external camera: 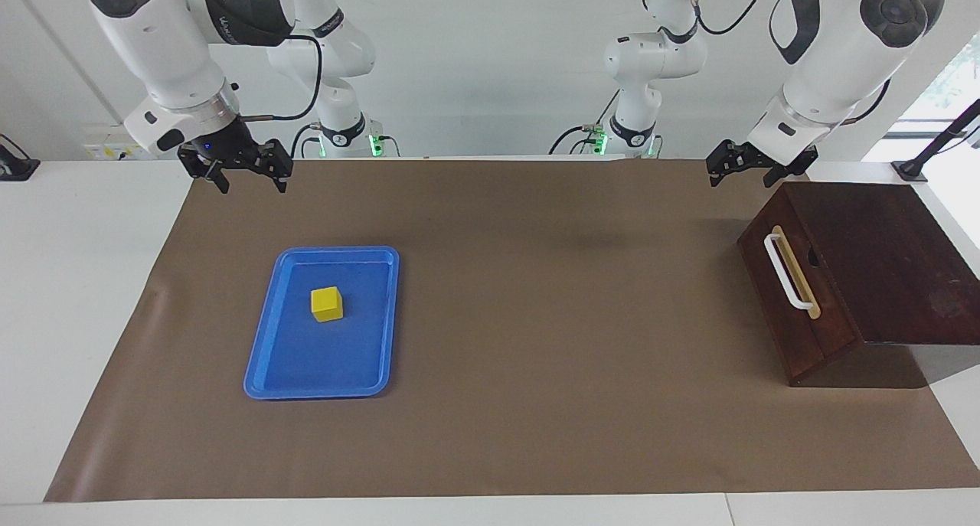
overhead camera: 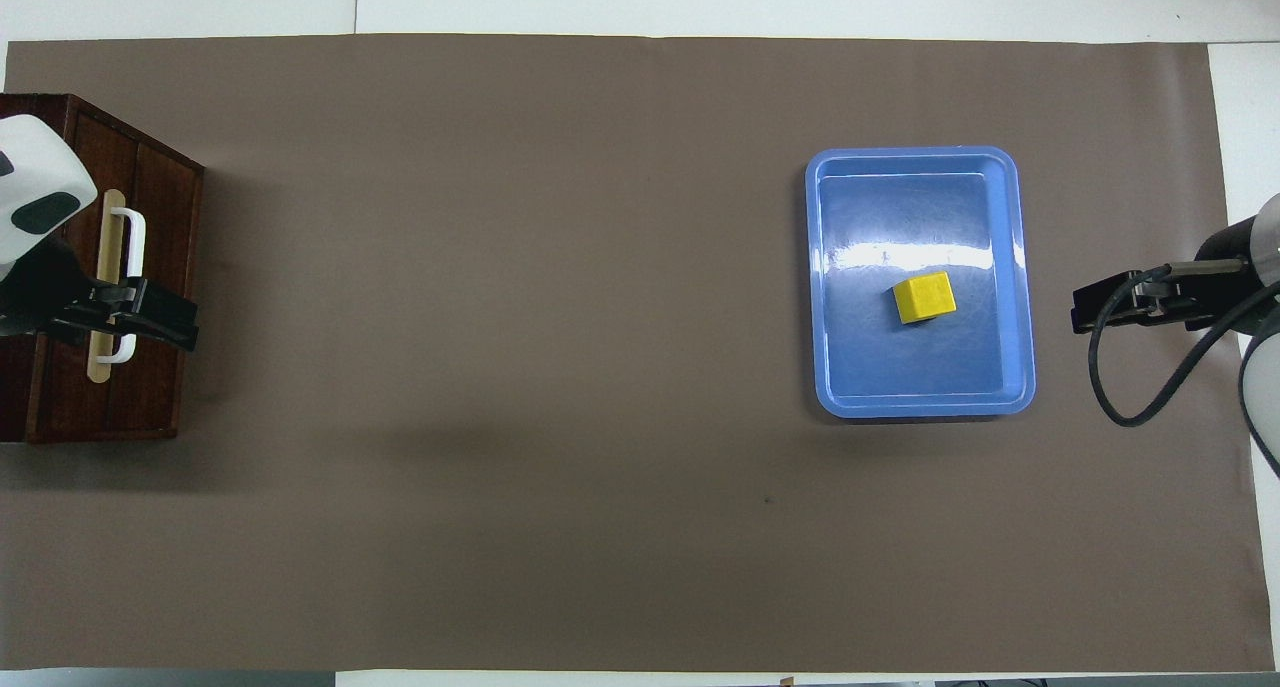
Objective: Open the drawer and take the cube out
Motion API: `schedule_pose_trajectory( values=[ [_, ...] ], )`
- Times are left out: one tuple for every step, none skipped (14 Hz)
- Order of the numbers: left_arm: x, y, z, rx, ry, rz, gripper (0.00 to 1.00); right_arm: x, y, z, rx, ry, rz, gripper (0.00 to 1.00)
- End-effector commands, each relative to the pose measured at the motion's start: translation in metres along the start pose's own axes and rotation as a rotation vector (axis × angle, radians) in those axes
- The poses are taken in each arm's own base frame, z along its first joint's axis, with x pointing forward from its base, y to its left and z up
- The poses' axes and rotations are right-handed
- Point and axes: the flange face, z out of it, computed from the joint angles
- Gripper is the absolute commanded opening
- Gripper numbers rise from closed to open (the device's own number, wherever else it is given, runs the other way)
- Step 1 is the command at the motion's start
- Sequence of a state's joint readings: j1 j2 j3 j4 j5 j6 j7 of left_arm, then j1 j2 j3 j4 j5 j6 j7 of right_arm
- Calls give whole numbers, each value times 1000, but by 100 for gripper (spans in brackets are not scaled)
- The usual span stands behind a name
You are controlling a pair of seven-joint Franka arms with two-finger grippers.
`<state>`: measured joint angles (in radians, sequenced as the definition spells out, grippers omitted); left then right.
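**Inspector:** State where the task's items lie

**Assistant:** The drawer [external camera: 796,296] is closed, set in a dark wooden box [external camera: 888,266] at the left arm's end of the surface [external camera: 536,434]. The cube [external camera: 327,304] already rests in a blue tray [external camera: 264,373] toward the right arm's end, well apart from the drawer

**Inspector:** Which relation governs the coming move?

**Assistant:** In my judgement, the handle [external camera: 788,273]. It is a white bar on a pale strip; its long axis runs from nearer the robots to farther from them. The left pincer [external camera: 746,172] is up in the air above the drawer's front. The handle lies below it. The left arm is plainly the nearer one

**Inspector:** Pincer states?

**Assistant:** Left pincer spread wide, holding nothing, touching nothing. Right pincer [external camera: 245,180] likewise spread and empty, raised over the mat at its own end; the tray lies about as far out from the robots as that pincer

**Inspector:** Task status?

**Assistant:** Cube sits outside the drawer, drawer shut; the arms appear drawn clear
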<state>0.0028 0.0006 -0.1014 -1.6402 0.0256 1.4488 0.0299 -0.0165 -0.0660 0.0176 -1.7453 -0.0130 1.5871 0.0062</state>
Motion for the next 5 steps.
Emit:
schedule_pose_trajectory(
  values=[
    [-8, -2, -3, -4, -6, 5, 100, 1, -1, -3, 19, -9, -11, 100],
    [-8, -2, -4, -4, -4, 5, 100, 1, -1, -3, 19, -14, -11, 100],
    [-8, -1, -3, -3, -6, 6, 100, 0, -1, -4, 19, -14, -11, 100],
    [-8, -1, -3, -3, -6, 6, 100, 0, -1, -4, 19, -15, -11, 100],
    [-7, -1, -4, -3, -4, 6, 100, 0, -1, -4, 19, -15, -13, 100]
  ],
)
